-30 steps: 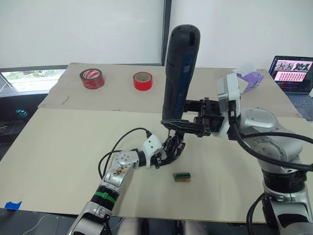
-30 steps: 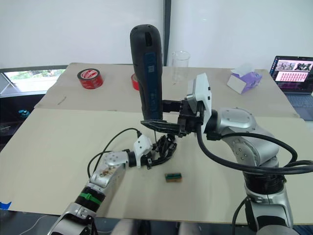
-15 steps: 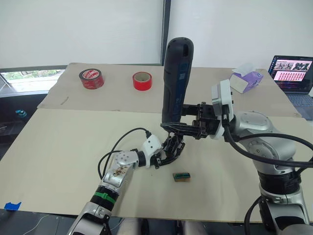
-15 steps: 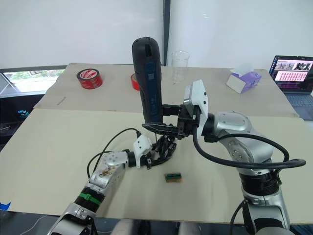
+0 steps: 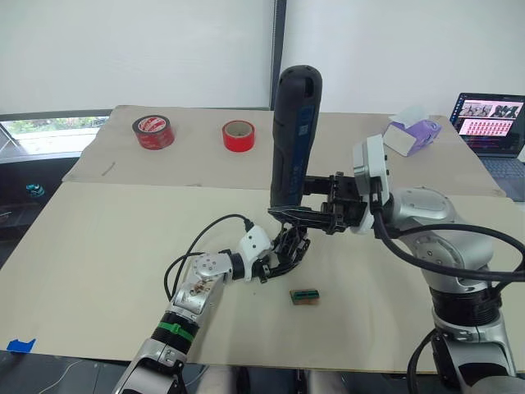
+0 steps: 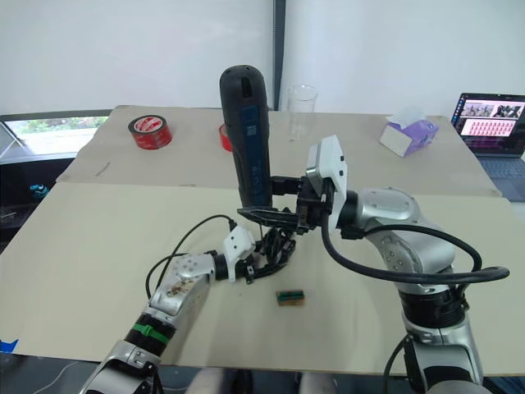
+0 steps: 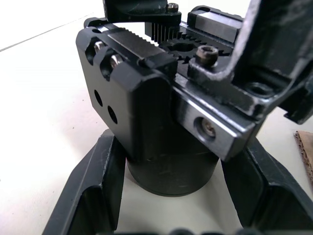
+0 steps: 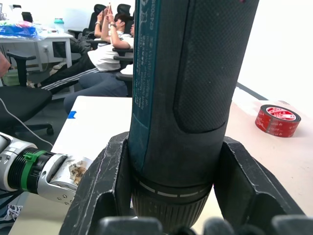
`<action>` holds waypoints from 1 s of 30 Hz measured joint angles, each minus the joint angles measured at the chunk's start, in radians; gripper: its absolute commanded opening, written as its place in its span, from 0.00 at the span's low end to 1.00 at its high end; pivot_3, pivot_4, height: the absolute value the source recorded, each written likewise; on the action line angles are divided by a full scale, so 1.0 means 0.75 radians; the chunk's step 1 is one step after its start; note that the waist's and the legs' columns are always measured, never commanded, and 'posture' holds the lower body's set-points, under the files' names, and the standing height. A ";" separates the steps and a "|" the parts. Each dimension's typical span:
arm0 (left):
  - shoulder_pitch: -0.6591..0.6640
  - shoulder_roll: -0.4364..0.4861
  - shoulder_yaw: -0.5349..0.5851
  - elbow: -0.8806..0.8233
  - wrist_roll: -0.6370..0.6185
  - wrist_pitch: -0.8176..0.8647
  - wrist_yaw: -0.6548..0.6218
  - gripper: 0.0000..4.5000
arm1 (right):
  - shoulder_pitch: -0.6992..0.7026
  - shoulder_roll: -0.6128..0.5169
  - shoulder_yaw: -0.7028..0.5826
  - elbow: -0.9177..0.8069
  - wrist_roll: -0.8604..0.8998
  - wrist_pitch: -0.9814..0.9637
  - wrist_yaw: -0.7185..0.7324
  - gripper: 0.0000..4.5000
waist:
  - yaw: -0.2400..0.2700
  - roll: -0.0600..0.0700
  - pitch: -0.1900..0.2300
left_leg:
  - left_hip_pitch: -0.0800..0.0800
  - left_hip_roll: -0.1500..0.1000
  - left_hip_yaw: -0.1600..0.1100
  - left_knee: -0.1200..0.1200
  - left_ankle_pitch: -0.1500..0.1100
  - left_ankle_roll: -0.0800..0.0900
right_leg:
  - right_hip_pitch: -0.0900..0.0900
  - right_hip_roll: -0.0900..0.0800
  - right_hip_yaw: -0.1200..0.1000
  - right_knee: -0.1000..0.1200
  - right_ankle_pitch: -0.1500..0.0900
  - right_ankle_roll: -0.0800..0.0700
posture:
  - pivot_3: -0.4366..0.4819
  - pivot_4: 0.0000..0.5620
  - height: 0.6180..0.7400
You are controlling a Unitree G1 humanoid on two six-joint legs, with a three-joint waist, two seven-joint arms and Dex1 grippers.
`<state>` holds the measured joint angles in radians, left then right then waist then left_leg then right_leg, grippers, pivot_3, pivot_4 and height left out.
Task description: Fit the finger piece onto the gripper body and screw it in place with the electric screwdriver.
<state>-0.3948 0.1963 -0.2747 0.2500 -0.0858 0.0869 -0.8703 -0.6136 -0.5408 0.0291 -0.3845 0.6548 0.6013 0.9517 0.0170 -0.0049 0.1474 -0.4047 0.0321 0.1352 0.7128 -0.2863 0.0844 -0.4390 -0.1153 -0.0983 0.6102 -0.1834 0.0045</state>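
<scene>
Left eye view, gripper body (image 5: 289, 248): stands mid-counter, near of centre, its round dark base down on the counter.
Gripper body look: black; in the left wrist view (image 7: 166, 117) a blocky top with a toothed rack, screw heads and round holes sits on a dark cylinder.
Left gripper (image 5: 279, 253): lies low along the counter from the near left; fingers (image 7: 93, 191) stand on either side of the round base, and whether they press on it cannot be told.
Electric screwdriver (image 5: 292, 135): upright right above the gripper body, rounded end up, thick black barrel with a blue side panel.
Right gripper (image 5: 305, 215): reaches in from the right; fingers (image 8: 105, 188) clenched around the screwdriver's lower end.
Green-brown block (image 5: 305, 295): flat on the counter, just near and right of the gripper body, apart from it.
Open room: bare counter (image 5: 107, 246) to the left and on the near side up to the near edge.
Far side: two red tape rolls (image 5: 154, 131) (image 5: 239, 135), a clear cup (image 6: 302, 111) and a tissue box (image 5: 410, 135) sit well apart from the work.
Far right edge: a laptop (image 5: 492, 119) with its screen lit.
</scene>
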 measured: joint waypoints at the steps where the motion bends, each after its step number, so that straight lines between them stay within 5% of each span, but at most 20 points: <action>1: 0.000 0.000 0.000 -0.001 0.000 0.000 0.000 0.52 | 0.000 0.001 0.000 0.002 -0.007 0.000 0.000 0.43 | 0.000 0.000 0.000 | 0.000 0.000 0.000 0.000 0.000 0.000 | 0.000 0.000 0.000 0.000 0.000 0.000 | 0.48 0.27 1.00; 30: 0.012 0.007 0.001 -0.019 0.000 0.005 0.005 0.52 | 0.003 0.014 0.010 0.004 -0.028 -0.038 0.021 0.43 | -0.005 0.000 0.000 | 0.000 0.000 0.000 -0.001 0.000 0.000 | -0.001 0.000 0.000 0.000 0.000 0.000 | 0.48 0.27 1.00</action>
<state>-0.3858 0.2013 -0.2740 0.2358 -0.0858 0.0910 -0.8665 -0.6111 -0.5299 0.0367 -0.3814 0.6338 0.5731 0.9672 0.0131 -0.0049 0.1474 -0.4047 0.0321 0.1353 0.7119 -0.2864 0.0843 -0.4395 -0.1154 -0.0983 0.6099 -0.1835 0.0045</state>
